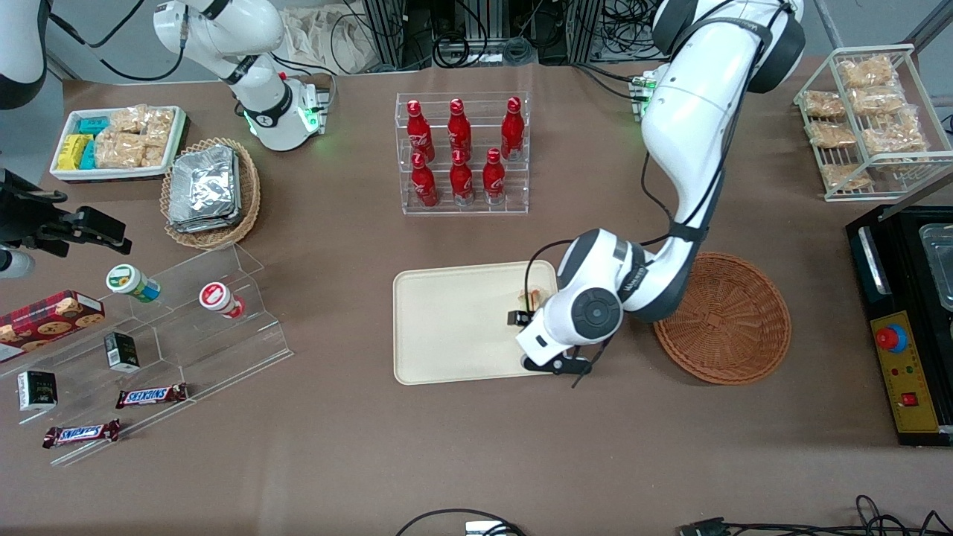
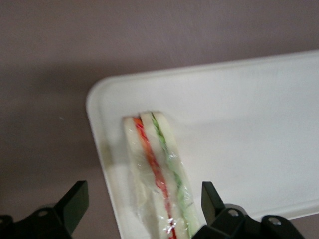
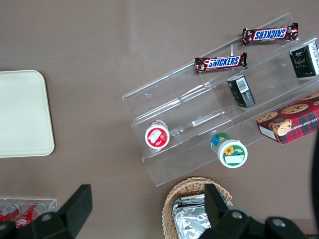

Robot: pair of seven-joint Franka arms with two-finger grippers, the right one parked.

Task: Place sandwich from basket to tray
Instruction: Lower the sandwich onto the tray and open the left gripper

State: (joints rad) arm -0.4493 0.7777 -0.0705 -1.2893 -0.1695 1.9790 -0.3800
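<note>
The sandwich (image 2: pixel 157 172), a wrapped wedge with red and green filling lines, lies on the cream tray (image 2: pixel 249 124) close to one rounded corner. My left gripper (image 2: pixel 142 191) is open, its two black fingers standing apart on either side of the sandwich. In the front view a bit of the sandwich (image 1: pixel 534 299) peeks out from under my wrist, at the edge of the tray (image 1: pixel 447 327) nearest the basket. The reddish-brown woven basket (image 1: pixel 726 320) sits beside the tray toward the working arm's end, with nothing in it.
A clear rack of red bottles (image 1: pixel 461 152) stands farther from the front camera than the tray. A tan basket of foil packets (image 1: pixel 211 190) and acrylic steps with snacks (image 1: pixel 179 313) lie toward the parked arm's end. A black appliance (image 1: pixel 904 320) stands beside the basket.
</note>
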